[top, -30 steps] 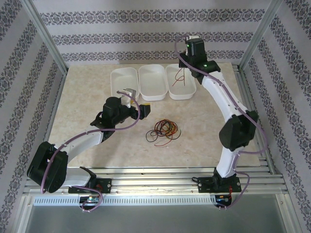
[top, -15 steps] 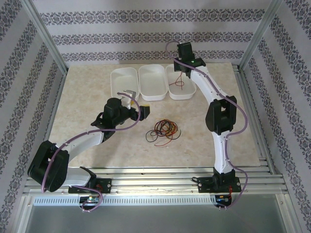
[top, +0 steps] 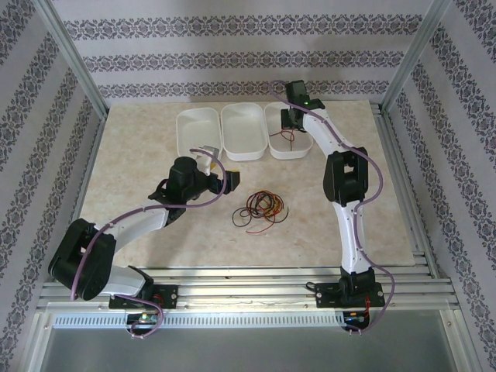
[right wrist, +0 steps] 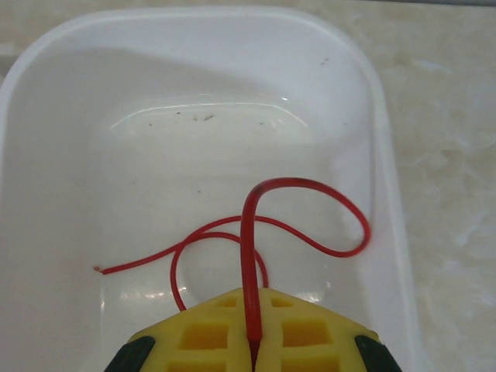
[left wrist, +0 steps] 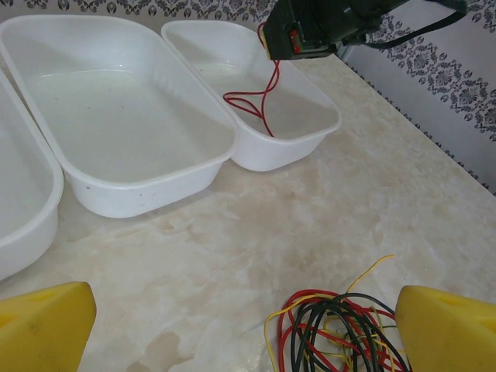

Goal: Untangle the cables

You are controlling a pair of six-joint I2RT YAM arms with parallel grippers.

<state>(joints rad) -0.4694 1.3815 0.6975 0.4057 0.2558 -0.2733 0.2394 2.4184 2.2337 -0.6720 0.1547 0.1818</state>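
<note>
Reaching less far toward 12 o'clock than a second ago, the right arm (top: 345,182) has sunk lower. Nearest, the left gripper (left wrist: 244,333) hovers with jaws apart beside the tangled cables (top: 263,208) mid-surface (top: 155,132). Farther off, at 1 o'clock, the right gripper (right wrist: 249,337) has its jaws clamped on one red cable (right wrist: 246,263) trailing into the right tray (right wrist: 385,139). That strand looks separated and ready for release.

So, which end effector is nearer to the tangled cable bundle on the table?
Left. The left end effector hovers beside the cable bundle; the right end effector is over the rightmost tray, gripping a red cable.
</note>
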